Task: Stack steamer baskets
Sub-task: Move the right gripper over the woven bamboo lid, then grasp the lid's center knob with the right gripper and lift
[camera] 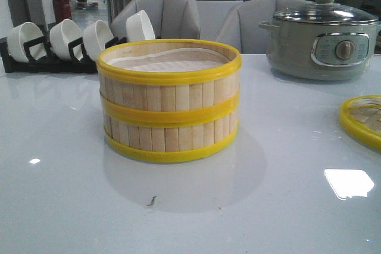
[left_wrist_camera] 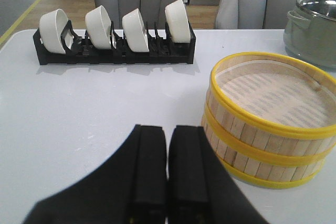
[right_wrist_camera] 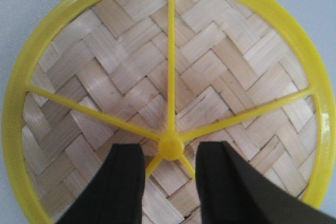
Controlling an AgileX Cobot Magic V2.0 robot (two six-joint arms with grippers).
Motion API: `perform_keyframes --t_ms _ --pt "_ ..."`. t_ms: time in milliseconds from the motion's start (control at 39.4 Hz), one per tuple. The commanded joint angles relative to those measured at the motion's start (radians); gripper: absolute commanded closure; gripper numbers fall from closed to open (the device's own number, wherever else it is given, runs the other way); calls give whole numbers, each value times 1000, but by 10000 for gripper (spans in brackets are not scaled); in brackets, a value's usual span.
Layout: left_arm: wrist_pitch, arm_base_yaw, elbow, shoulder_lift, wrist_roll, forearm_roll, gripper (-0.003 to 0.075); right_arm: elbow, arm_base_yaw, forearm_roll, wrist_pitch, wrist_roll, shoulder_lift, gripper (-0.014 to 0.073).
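Note:
The two steamer baskets [camera: 169,104] stand stacked one on the other in the middle of the white table, with pale slat walls, yellow rings and a whitish liner in the upper one. They also show in the left wrist view [left_wrist_camera: 268,119]. My left gripper [left_wrist_camera: 168,140] is shut and empty, above the table just beside the stack. My right gripper [right_wrist_camera: 169,153] is open, right above the flat woven lid [right_wrist_camera: 131,87], its fingers either side of the yellow knob [right_wrist_camera: 171,146]. Neither gripper shows in the front view.
The lid's edge [camera: 363,118] lies at the table's right side. A grey electric pot [camera: 321,37] with a glass lid stands at the back right. A black rack with white bowls [camera: 65,43] is at the back left, also in the left wrist view [left_wrist_camera: 113,35]. Grey chairs stand behind the table.

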Motion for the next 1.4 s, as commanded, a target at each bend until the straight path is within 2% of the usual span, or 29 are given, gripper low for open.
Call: perform_keyframes --t_ms 0,863,989,1167,1370 --pt "-90 -3 -30 4 -7 -3 634 -35 -5 -6 -58 -10 -48 235" --pt "-90 -3 -30 4 -7 -3 634 -35 -5 -6 -63 -10 -8 237" --pt "-90 -3 -30 4 -7 -3 634 -35 -5 -6 -41 -9 -1 320" --pt "-90 -3 -30 4 -7 -3 634 -35 -4 -6 -32 -9 0 550" --pt "-90 -3 -30 4 -7 -3 634 -45 8 -6 -23 -9 -4 538"
